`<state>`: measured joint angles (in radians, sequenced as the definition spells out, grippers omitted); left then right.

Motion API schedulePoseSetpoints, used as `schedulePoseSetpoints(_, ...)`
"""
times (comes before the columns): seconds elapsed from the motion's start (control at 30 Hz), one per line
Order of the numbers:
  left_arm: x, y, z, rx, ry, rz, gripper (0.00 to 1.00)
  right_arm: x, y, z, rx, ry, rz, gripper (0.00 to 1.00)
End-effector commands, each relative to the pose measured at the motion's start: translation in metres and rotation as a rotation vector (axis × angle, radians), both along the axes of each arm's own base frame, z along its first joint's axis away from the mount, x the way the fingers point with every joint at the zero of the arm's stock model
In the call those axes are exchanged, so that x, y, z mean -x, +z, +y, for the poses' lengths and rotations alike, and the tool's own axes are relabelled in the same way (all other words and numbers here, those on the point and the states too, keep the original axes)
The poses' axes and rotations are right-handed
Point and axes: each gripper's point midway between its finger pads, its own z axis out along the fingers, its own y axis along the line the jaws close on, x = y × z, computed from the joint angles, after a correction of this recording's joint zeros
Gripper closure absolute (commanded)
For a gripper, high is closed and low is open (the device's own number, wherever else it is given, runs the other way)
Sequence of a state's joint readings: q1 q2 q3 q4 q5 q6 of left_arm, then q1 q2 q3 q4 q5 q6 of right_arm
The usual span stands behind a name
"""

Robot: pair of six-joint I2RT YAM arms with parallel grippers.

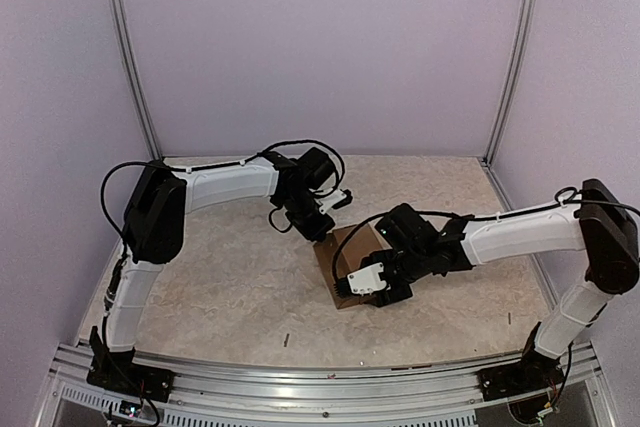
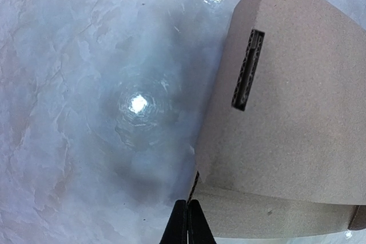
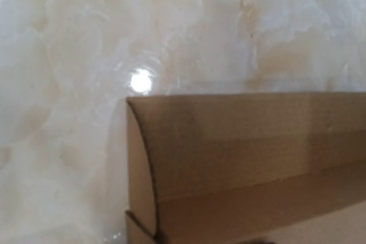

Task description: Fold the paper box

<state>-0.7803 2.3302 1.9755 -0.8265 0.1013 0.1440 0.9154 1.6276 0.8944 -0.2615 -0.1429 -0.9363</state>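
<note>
Paper box (image 1: 336, 263): plain brown cardboard, folded up into a shallow box. It lies on the counter (image 1: 220, 277) just right of centre, between the ends of the two arms.
Box surface: the left wrist view shows a broad panel (image 2: 286, 118) with a narrow dark slot (image 2: 247, 70). The right wrist view shows a side wall (image 3: 246, 135) with a curved flap edge at its left corner.
Left arm (image 1: 230, 185): reaches in from the left and ends at the box's far left corner.
Left jaws: pressed together, tips at the box's thin edge. Whether they touch it cannot be told.
Right arm (image 1: 520, 232): reaches in from the right, wrist over the box's near right part.
Right jaws: hidden over the box, so cannot tell whether they are apart or gripping.
</note>
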Motion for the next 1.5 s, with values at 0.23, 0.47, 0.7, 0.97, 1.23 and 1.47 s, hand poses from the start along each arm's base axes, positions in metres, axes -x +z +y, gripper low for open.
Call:
schedulePoseSetpoints(0.23, 0.014, -0.014, -0.002, -0.001, -0.034, 0.048, 1.00, 0.008, -0.007, -0.041, 0.080, -0.073, 0.056, 0.33)
schedulePoseSetpoints(0.47, 0.018, -0.018, 0.000, -0.001, -0.030, 0.060, 1.00, -0.005, 0.004, -0.036, 0.035, -0.091, -0.016, 0.30)
schedulePoseSetpoints(0.7, 0.018, -0.015, -0.001, 0.006, -0.032, 0.055, 1.00, -0.017, 0.013, -0.030, 0.001, -0.087, -0.074, 0.27)
schedulePoseSetpoints(0.97, 0.019, -0.017, -0.002, 0.005, -0.035, 0.060, 1.00, -0.021, -0.001, -0.026, 0.020, -0.063, -0.083, 0.25)
schedulePoseSetpoints(1.23, 0.019, -0.012, -0.006, 0.019, -0.049, 0.053, 1.00, -0.014, -0.033, -0.031, 0.088, -0.036, -0.026, 0.25)
schedulePoseSetpoints(1.47, 0.014, -0.005, -0.012, 0.022, -0.073, 0.008, 1.00, -0.002, -0.058, -0.042, 0.151, -0.004, 0.021, 0.26)
